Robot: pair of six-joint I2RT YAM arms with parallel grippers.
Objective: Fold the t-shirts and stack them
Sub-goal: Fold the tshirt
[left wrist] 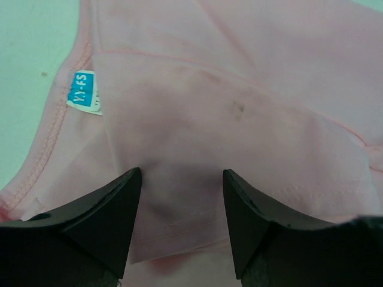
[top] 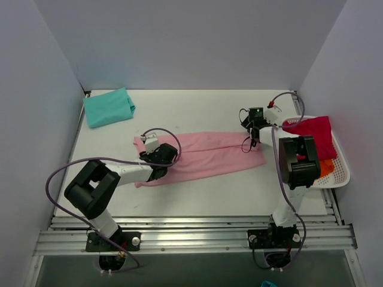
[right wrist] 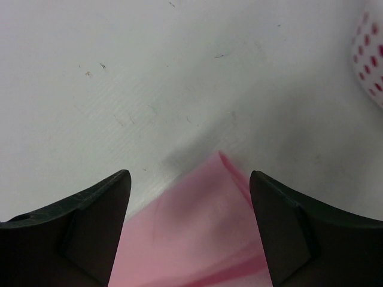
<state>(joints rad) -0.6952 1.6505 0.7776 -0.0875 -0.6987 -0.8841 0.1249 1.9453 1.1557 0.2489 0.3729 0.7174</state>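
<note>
"T-shirts: where are they?"
"Four. Pink shirt [top: 206, 155] lies long on the table [top: 209, 113]; teal shirt [top: 108, 107] folded, far left; red shirt [top: 312, 133] and orange shirt [top: 326, 168] in the one basket [top: 340, 177], on my right."
"Your two grippers?"
"My left gripper [left wrist: 182, 179] and right gripper [right wrist: 188, 179] both gape over the pink shirt's ends."

Four t-shirts: one light pink t-shirt [top: 215, 156], one teal t-shirt [top: 108, 107], one crimson red t-shirt [top: 314, 134], one orange t-shirt [top: 326, 167]. One white mesh basket [top: 342, 174]. Two grippers: left gripper [left wrist: 182, 203], right gripper [right wrist: 190, 203]. One blue label [left wrist: 84, 91].
</note>
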